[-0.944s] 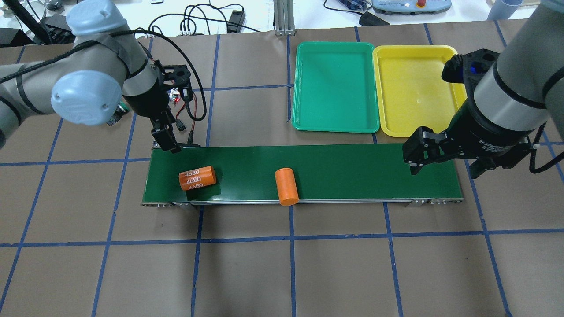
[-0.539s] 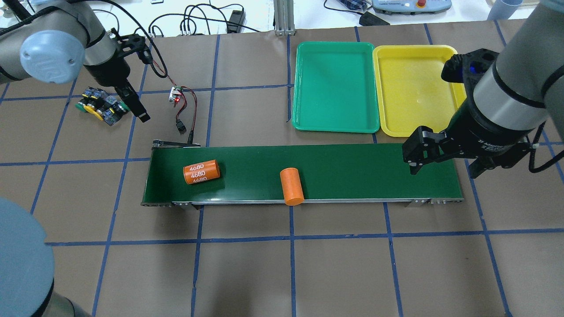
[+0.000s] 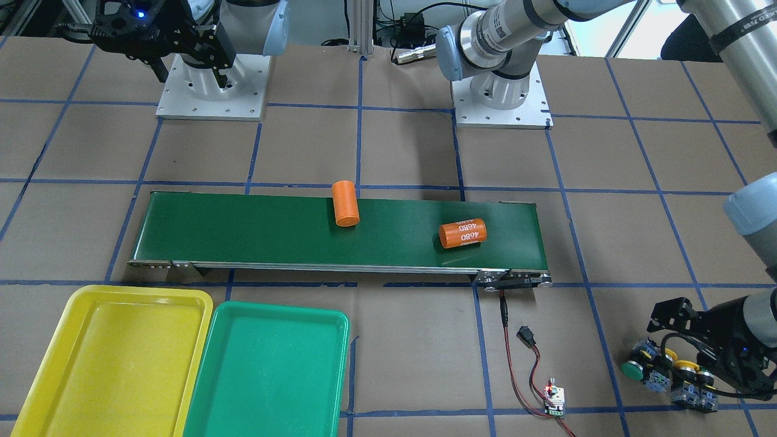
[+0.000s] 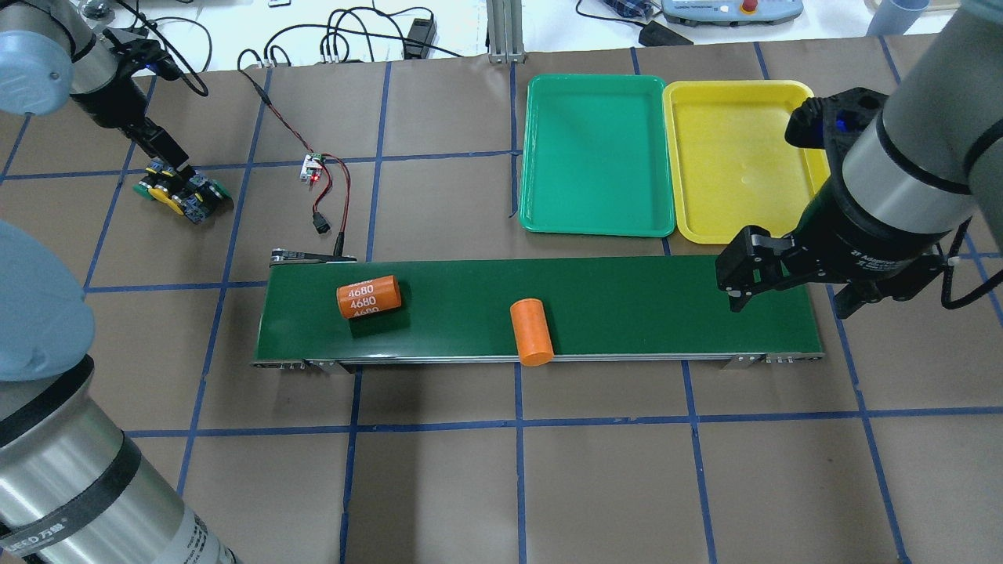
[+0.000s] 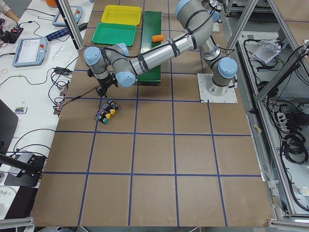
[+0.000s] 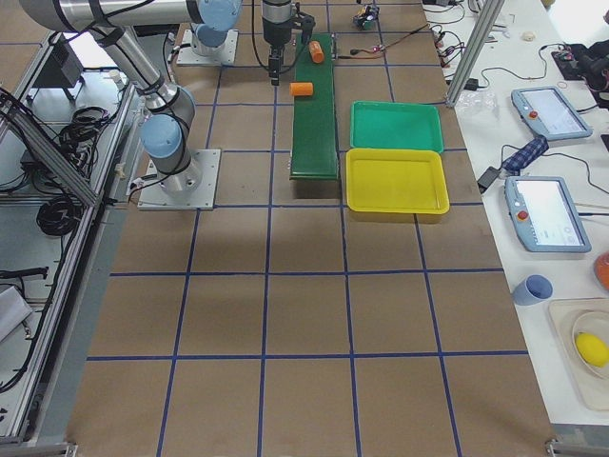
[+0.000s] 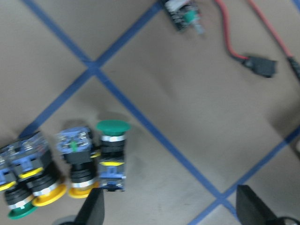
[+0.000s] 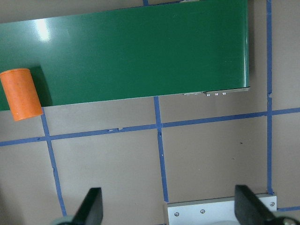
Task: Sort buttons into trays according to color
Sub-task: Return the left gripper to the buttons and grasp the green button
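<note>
I kept the right pincer (image 4: pixel 791 304) spread wide and empty over the belt's (image 4: pixel 642 301) end, placed, I judged, to meet arrivals. The left pincer (image 7: pixel 172 207), likewise spread and empty, hovered over the buttons (image 4: pixel 180 192) clustered on the desk (image 4: pixel 470 486). They lay sideways, long axes parallel, one green cap (image 7: pixel 112 126) pointing opposite the yellow caps (image 7: pixel 47 199). Beyond, the green tray (image 4: pixel 599 153) and yellow tray (image 4: pixel 736 157) held nothing.

Brown bench (image 4: pixel 439 493) gridded in blue tape (image 4: pixel 519 424); dark-green belt (image 4: pixel 642 301); plain orange cylinder (image 4: pixel 532 332); white-lettered orange cylinder (image 4: pixel 369 297); green tray (image 4: pixel 599 157); yellow tray (image 4: pixel 736 157); buttons (image 4: pixel 179 192) capped yellow and green.
</note>
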`<state>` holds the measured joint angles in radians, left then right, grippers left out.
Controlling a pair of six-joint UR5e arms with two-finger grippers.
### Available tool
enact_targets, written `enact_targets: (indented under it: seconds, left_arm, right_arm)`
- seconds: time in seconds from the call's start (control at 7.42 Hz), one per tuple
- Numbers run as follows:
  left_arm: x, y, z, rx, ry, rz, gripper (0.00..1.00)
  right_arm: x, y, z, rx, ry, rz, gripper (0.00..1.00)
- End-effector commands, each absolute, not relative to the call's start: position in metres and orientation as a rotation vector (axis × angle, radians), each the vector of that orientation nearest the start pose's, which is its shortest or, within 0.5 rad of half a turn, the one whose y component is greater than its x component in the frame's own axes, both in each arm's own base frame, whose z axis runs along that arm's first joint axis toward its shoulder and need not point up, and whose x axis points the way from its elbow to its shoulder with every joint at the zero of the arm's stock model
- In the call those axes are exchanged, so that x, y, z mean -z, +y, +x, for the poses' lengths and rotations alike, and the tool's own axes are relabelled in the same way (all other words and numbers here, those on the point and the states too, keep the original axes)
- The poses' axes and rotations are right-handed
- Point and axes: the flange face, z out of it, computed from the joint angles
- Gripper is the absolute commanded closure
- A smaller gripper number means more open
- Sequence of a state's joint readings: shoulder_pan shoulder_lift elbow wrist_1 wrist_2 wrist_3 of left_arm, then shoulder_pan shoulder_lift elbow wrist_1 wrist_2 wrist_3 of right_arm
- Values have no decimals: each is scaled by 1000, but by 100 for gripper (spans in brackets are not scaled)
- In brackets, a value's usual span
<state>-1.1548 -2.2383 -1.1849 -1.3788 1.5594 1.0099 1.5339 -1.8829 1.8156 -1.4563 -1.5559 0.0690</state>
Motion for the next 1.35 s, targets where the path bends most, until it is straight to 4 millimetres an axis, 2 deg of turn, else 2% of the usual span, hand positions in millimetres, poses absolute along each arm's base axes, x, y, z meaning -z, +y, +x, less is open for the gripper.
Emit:
enact_targets:
  seconds: [0.0, 0.13, 0.27, 0.4, 0.54, 0.67, 0.81, 1.21]
  left_arm:
    - [-260, -745, 205, -36, 3091, 714, 0]
    - [-257, -755, 221, -24, 3085, 690, 0]
    - [-239, -755, 222, -66, 3106, 690, 0]
    - [-232, -755, 207, -111, 3128, 662, 0]
    - [-225, -750, 202, -155, 3160, 638, 0]
    - [-219, -744, 195, -180, 3174, 647, 0]
    - [-204, -731, 184, -231, 3195, 678, 0]
    - [-204, -721, 174, -254, 3201, 699, 0]
  right_arm:
    - [-489, -361, 121, -77, 3128, 166, 0]
    - [-490, -360, 121, -72, 3128, 166, 0]
    - [-488, -360, 121, -79, 3132, 166, 0]
    - [-489, -360, 121, -77, 3132, 166, 0]
    - [-486, -361, 120, -87, 3134, 164, 0]
    - [-483, -358, 121, -94, 3132, 166, 0]
    - [-482, -357, 121, -99, 3131, 164, 0]
    - [-482, -357, 121, -96, 3126, 166, 0]
